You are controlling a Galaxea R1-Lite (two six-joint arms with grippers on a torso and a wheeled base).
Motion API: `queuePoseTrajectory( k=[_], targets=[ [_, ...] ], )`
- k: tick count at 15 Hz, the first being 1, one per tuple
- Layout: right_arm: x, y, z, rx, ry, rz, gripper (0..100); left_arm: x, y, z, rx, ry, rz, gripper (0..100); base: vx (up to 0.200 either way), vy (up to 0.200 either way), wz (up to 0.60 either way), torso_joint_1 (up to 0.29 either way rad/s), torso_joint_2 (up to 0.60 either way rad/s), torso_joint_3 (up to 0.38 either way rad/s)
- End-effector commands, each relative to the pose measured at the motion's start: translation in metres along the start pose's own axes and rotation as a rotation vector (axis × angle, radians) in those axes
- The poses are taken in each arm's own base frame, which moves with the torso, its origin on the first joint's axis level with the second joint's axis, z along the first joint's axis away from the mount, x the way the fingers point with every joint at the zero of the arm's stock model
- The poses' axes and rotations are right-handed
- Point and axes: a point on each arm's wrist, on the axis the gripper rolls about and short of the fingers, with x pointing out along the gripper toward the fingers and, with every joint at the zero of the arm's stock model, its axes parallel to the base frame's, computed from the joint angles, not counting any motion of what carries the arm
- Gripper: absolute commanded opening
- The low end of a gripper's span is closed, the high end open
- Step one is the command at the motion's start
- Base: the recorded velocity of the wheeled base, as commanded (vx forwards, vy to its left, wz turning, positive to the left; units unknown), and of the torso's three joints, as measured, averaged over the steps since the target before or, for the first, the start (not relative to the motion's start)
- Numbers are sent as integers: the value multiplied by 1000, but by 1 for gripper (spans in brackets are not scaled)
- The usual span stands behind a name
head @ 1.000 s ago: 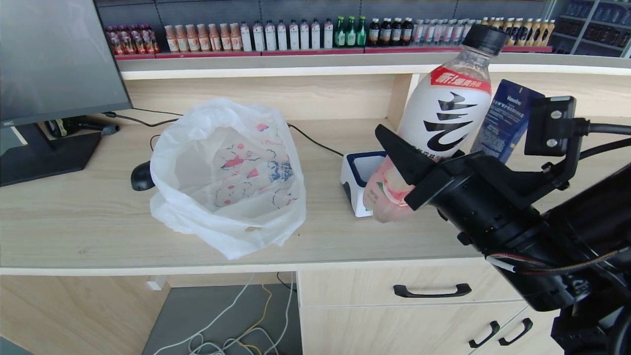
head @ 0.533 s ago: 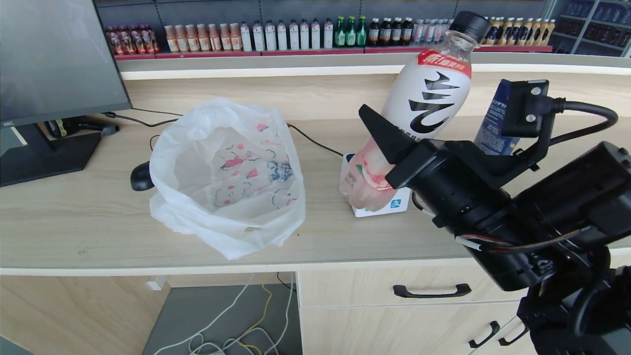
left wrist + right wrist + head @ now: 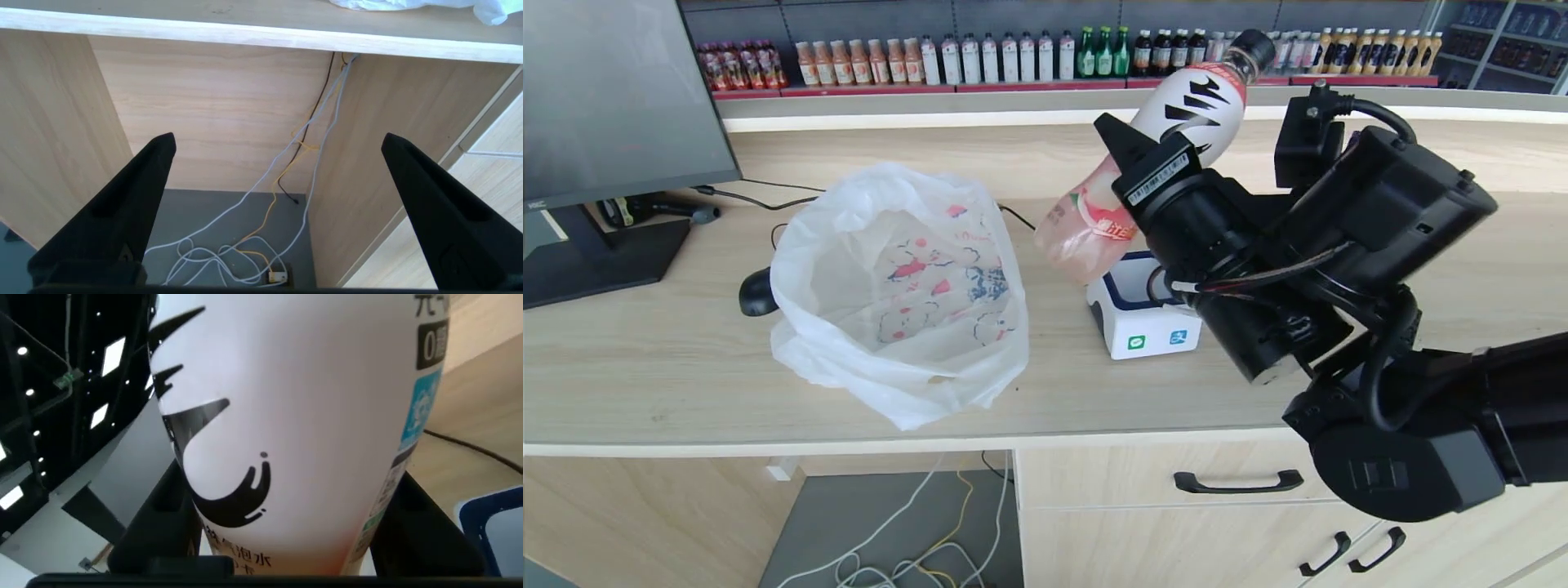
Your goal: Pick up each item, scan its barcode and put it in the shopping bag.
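My right gripper [image 3: 1147, 167] is shut on a drink bottle [image 3: 1111, 204] with a white and pink label and a black cap, holding it tilted in the air, base down-left, above the white and blue barcode scanner [image 3: 1145, 314] on the counter. In the right wrist view the bottle [image 3: 294, 433] sits between the black fingers [image 3: 155, 527]. The white plastic shopping bag [image 3: 898, 294] stands with its mouth up to the left of the scanner. My left gripper [image 3: 278, 212] is open below the counter edge, over a floor with cables.
A monitor [image 3: 613, 98] on a black stand is at the counter's far left, with a black mouse [image 3: 758, 292] beside the bag. A cable [image 3: 1045, 233] runs behind the scanner. Shelves of bottles [image 3: 1045, 53] line the back. Drawers [image 3: 1233, 482] are under the counter.
My right arm has carried the bottle left and upward, tilting it more, from beside the scanner to above it. The blue carton seen behind the arm earlier is now covered.
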Motion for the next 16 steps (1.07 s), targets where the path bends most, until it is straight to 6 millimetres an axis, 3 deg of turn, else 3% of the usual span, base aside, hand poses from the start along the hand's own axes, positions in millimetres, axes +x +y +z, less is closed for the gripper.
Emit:
queuePoseTrajectory(
  k=[1, 6, 9, 16],
  targets=[
    [3, -4, -2, 65, -20, -38, 0, 0, 0, 0, 0, 0, -2, 100, 0, 0, 0, 0, 0, 0],
    [7, -23, 0, 219, 1, -175, 0, 0, 0, 0, 0, 0, -2, 100, 0, 0, 0, 0, 0, 0],
    [18, -37, 12, 323, -15, -258, 0, 0, 0, 0, 0, 0, -2, 100, 0, 0, 0, 0, 0, 0],
    [37, -32, 31, 447, -19, -335, 0, 0, 0, 0, 0, 0, -2, 100, 0, 0, 0, 0, 0, 0]
  ],
)
